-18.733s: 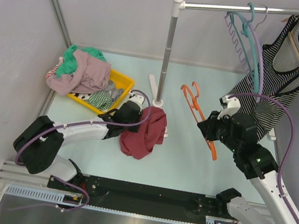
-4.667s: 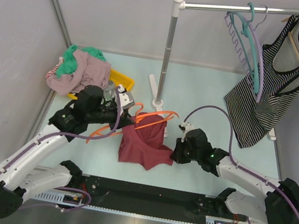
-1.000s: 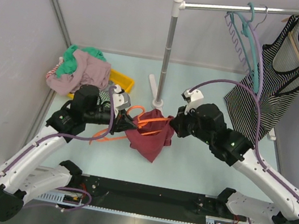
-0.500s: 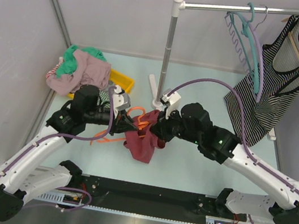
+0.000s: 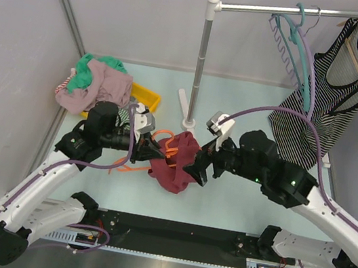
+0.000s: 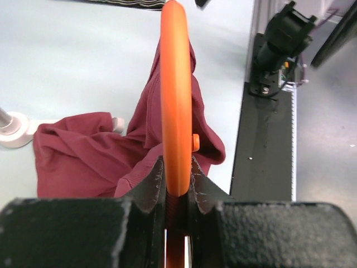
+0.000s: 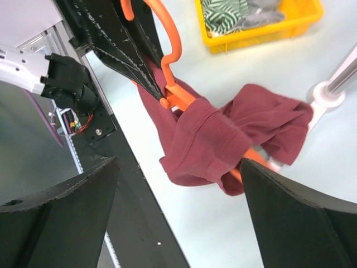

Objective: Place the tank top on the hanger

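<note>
The orange hanger point(image 5: 163, 146) is held well above the table, with my left gripper point(image 5: 143, 149) shut on its bar point(image 6: 176, 95). The maroon tank top point(image 5: 178, 161) hangs bunched over the hanger's far arm, its lower folds resting on the table point(image 6: 83, 148). My right gripper point(image 5: 202, 165) stands open just right of the bunched cloth, nothing between its fingers. In the right wrist view the right gripper point(image 7: 178, 215) hovers above the tank top point(image 7: 223, 137), with the hanger point(image 7: 173, 42) poking out of it.
A yellow bin point(image 5: 147, 94) and a heap of pink and green clothes point(image 5: 98, 83) sit at the back left. The rack pole point(image 5: 200, 62) stands just behind the tank top. A striped top point(image 5: 323, 96) and teal and lilac hangers point(image 5: 303, 55) hang at the right.
My right gripper has opened, let go of the tank top and drawn back a little to the right. The left gripper keeps the hanger where it was.
</note>
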### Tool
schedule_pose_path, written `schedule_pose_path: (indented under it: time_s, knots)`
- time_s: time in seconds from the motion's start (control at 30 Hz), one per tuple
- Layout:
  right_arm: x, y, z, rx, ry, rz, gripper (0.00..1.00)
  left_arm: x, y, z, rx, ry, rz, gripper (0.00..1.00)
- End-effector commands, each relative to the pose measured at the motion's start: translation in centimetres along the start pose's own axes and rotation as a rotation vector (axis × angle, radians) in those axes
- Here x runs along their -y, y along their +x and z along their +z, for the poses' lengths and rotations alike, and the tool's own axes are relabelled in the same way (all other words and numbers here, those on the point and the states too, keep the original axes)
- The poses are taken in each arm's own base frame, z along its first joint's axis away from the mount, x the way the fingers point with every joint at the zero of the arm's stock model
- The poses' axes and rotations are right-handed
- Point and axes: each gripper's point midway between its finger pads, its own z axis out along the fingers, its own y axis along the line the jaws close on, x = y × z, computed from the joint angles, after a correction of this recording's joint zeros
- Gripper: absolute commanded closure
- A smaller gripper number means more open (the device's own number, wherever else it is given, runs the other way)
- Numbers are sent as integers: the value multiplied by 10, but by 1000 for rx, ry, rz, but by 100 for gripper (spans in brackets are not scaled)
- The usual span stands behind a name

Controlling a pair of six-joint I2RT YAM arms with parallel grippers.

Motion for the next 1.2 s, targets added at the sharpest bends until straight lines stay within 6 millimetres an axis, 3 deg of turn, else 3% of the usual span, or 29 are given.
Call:
schedule_pose_path:
  time_s: [0.0, 0.33, 0.47, 0.77, 0.93, 0.97, 1.1, 1.17]
  knots:
    - [-7, -15, -19, 36, -42, -109, 4, 27, -18, -4, 57, 151, 74, 100]
    - [-25, -9, -8, -39, -254, -220, 10, 53, -17, -9, 59, 304, 58, 100]
    - [-22, 1, 3, -86, -296, -206, 14, 56, -19, -11, 66, 318, 64, 100]
    - [-38, 17, 12, -152, -413, -186, 27, 59, -19, -12, 68, 335, 65, 100]
    - [-47, 19, 17, -160, -462, -183, 47, 63, -19, -12, 70, 364, 55, 100]
    - [-48, 18, 18, -157, -460, -182, 64, 65, -19, -13, 73, 376, 55, 100]
    - [-48, 21, 26, -166, -463, -176, 98, 67, -20, -13, 75, 392, 50, 99]
    - [-49, 24, 27, -173, -459, -172, 100, 65, -19, -13, 72, 383, 48, 92]
